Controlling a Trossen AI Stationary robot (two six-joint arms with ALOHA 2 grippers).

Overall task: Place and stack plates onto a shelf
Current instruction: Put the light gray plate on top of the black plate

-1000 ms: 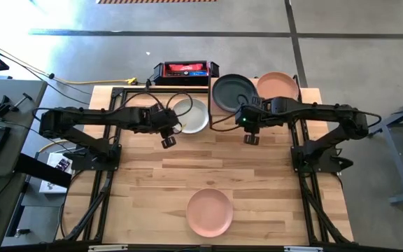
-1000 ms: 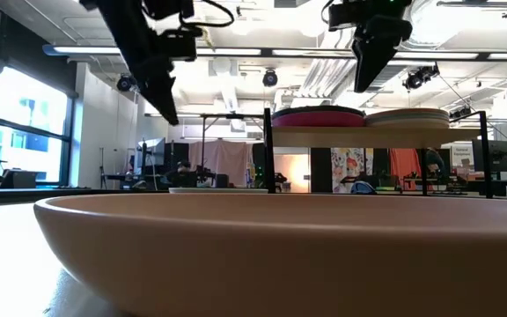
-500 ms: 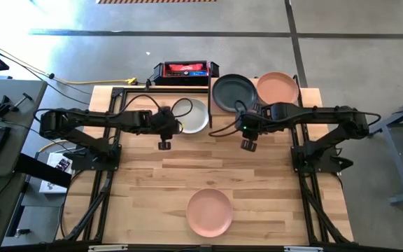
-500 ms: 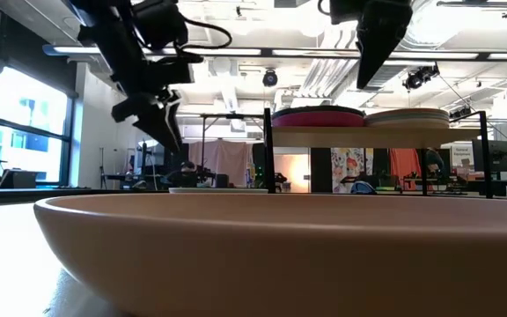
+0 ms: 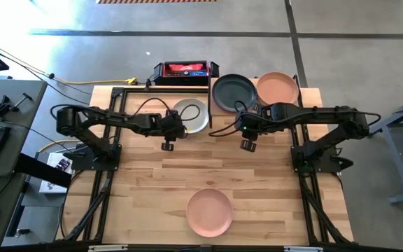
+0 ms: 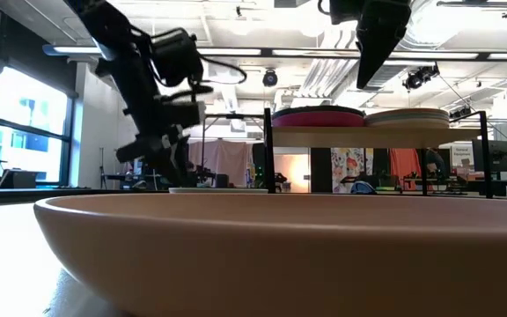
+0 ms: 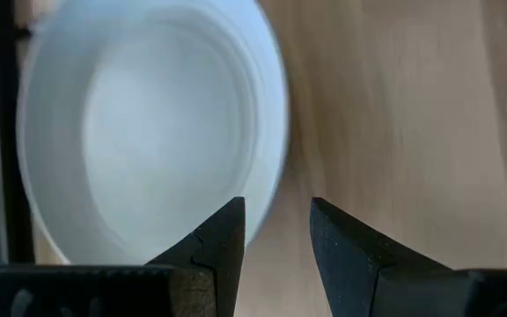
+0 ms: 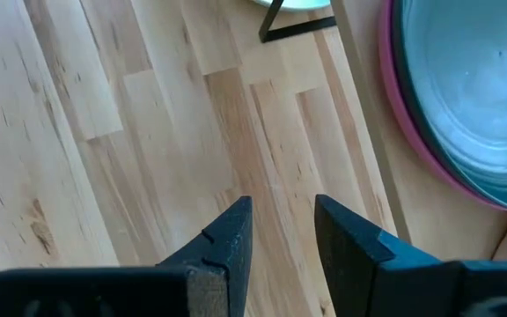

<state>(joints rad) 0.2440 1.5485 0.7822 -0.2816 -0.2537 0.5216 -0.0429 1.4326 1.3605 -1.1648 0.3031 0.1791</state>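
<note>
The left gripper (image 5: 167, 145) hangs low over the table (image 5: 145, 182), fingers slightly parted and holding nothing. The white plate (image 5: 191, 115) lies on the table just ahead of its fingertips (image 7: 227, 231). The right gripper (image 5: 246, 144) is raised, fingers slightly parted and empty. Beside it stands the shelf (image 6: 359, 135), carrying a teal plate (image 5: 234, 92) on a magenta plate (image 8: 412, 132) and a peach plate (image 5: 278, 87). Another peach plate (image 5: 209, 212) lies well away from both grippers.

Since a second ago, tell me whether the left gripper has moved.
Yes. In the low view the left gripper has dropped from near the ceiling lights toward the table, beside the grey plate. The right gripper waits in front of the shelf.
</note>
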